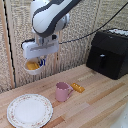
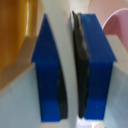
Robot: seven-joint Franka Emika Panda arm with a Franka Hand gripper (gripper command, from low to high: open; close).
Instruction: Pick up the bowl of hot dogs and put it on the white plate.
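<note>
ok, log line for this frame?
phase: carry | fingers: shut on small white bowl rim | bowl: airborne | large floral-rimmed white plate: bare

bowl (image 1: 33, 66) above table (image 1: 100, 105), up-left of mug (image 1: 62, 91) | plate (image 1: 29, 110) below bowl

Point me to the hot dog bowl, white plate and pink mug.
hot dog bowl (image 1: 34, 66): exterior view, its white front wall, below the hand.
white plate (image 1: 29, 110): exterior view, its bare centre.
pink mug (image 1: 62, 92): exterior view, its side wall.
</note>
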